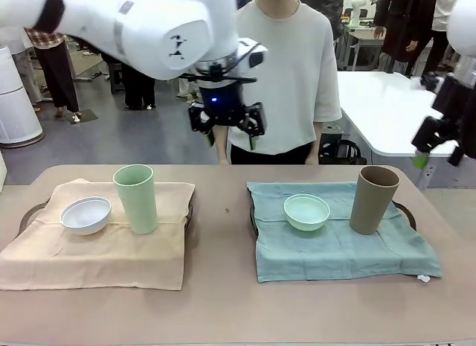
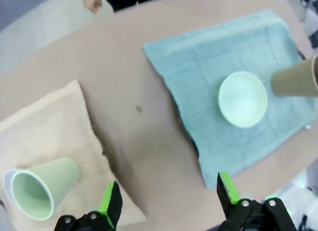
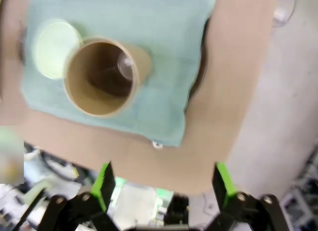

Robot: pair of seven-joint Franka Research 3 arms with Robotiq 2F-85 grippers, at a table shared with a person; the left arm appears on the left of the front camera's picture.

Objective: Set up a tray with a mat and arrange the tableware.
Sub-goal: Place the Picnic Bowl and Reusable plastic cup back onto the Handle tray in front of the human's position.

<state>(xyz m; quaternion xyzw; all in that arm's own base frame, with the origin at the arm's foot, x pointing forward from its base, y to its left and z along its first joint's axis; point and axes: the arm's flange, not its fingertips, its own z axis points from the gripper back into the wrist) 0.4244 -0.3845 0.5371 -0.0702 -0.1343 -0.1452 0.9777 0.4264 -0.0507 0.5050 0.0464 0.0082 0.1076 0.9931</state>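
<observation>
On the tabletop [image 1: 223,301] I see two trays under mats. The beige mat [image 1: 97,249] carries the white bowl [image 1: 85,215] with the green tumbler [image 1: 136,199] just beside it. The teal mat [image 1: 335,245] carries the mint bowl [image 1: 306,211] and the brown tumbler [image 1: 373,199], a gap between them. A bare strip runs between the mats, its near edge open. My left gripper [image 1: 227,126] hangs high over the far edge, jaws apart, holding nothing. My right gripper [image 1: 439,149] hangs off the right edge, jaws apart too.
</observation>
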